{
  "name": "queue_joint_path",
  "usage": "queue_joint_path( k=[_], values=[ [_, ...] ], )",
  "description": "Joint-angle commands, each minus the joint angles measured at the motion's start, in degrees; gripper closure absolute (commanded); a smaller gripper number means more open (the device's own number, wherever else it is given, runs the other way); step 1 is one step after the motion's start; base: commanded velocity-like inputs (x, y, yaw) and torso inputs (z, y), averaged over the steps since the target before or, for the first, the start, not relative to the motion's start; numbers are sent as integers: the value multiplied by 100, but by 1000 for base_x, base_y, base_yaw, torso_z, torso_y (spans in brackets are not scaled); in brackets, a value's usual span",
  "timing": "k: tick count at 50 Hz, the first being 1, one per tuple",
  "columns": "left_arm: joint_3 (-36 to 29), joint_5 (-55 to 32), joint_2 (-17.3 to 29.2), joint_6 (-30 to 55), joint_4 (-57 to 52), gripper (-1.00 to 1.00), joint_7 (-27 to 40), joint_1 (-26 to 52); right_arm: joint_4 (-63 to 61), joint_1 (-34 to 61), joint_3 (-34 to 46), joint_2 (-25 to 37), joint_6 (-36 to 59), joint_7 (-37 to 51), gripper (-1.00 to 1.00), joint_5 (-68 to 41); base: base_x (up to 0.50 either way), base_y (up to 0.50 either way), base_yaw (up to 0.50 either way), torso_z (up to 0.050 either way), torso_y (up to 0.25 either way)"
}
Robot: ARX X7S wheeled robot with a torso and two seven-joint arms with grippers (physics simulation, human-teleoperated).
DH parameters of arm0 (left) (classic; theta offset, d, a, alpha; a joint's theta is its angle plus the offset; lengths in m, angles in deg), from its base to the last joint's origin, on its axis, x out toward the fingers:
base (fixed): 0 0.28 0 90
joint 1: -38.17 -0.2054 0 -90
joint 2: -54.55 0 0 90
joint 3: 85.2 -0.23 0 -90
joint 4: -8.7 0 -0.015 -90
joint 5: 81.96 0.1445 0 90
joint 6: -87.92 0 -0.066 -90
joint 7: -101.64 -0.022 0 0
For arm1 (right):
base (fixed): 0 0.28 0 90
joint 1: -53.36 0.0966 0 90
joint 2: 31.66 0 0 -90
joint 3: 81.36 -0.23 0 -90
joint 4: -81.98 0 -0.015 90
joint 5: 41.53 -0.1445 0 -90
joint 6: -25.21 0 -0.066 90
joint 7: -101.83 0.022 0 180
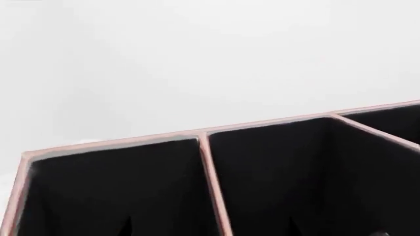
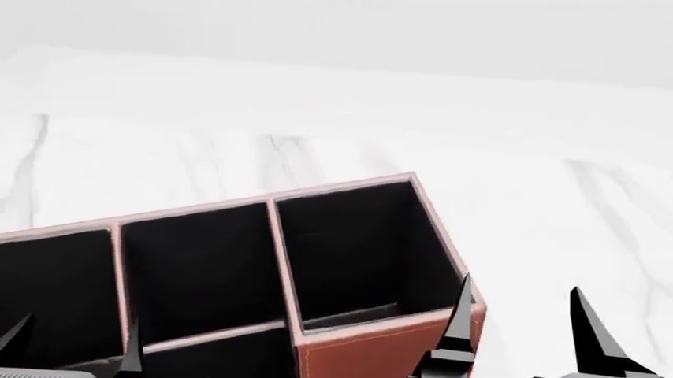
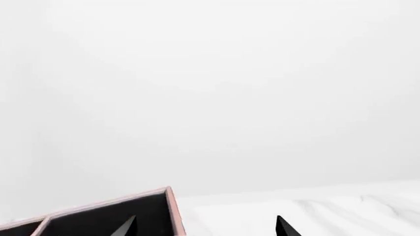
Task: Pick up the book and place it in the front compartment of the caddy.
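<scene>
The book is out of view in every frame. The caddy is a reddish-brown box with pale pink rims and black cells, low in the head view. Its front compartment is a separate cell in front of the three-cell row and looks empty. My left gripper is open and empty over the caddy's left cells. In the left wrist view it hangs above a pink divider. My right gripper is open and empty, astride the caddy's right wall. In the right wrist view it spans the caddy corner.
The caddy stands on a white marble tabletop that runs back to a pale wall. The right wrist view shows bare marble beside the caddy. No mug shows.
</scene>
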Motion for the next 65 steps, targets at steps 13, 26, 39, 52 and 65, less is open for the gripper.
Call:
queue_joint_path(
  k=[13,26,39,52,65],
  values=[
    [108,24,-58,-62,-22,-100,-43,-20,63,-83,-79,-28,-321,-45,-100,92,0,0,500,0,0],
    [87,-21,-28,-72,-2,-100,-12,-3,104,-75,-17,2,-391,-36,-100,116,0,0,500,0,0],
    [52,-96,8,-6,-1,-100,-2,33,137,-51,8,45,-369,-8,-100,71,0,0,500,0,0],
    [-189,-401,360,633,-300,-100,-401,206,474,455,-84,223,206,281,-100,137,-13,31,115,0,0],
    [-771,-1001,1536,2131,-1843,-100,-1366,670,626,653,-307,310,188,372,-100,73,0,0,0,0,0]
  ],
)
